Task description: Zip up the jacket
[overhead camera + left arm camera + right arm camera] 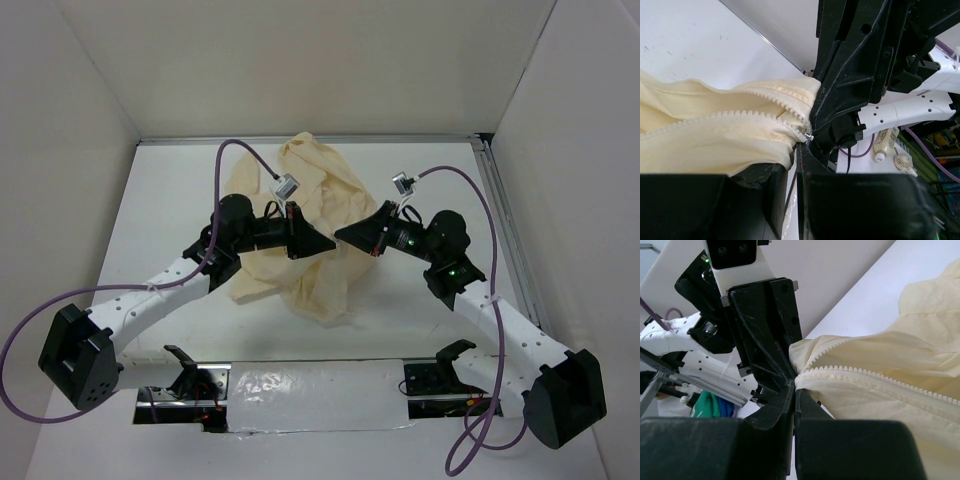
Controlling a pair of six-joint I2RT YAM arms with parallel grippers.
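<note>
The pale cream jacket (320,190) lies crumpled in the middle of the white table, with both arms meeting over it. In the left wrist view its two open zipper rows (740,120) run together at a small metal slider (807,134). My right gripper (795,385) is shut on the jacket right at that zipper end; from above it (346,236) faces the left one tip to tip. My left gripper (794,160) stands a narrow slit open with the jacket's zipper end at its fingertips. Jacket fabric (715,145) drapes over its left finger.
Grey enclosure walls (90,80) stand on three sides of the table. A taped strip (320,385) runs along the near edge between the arm bases. Purple cables (225,165) loop above both arms. A small bottle (887,142) lies beyond the right arm.
</note>
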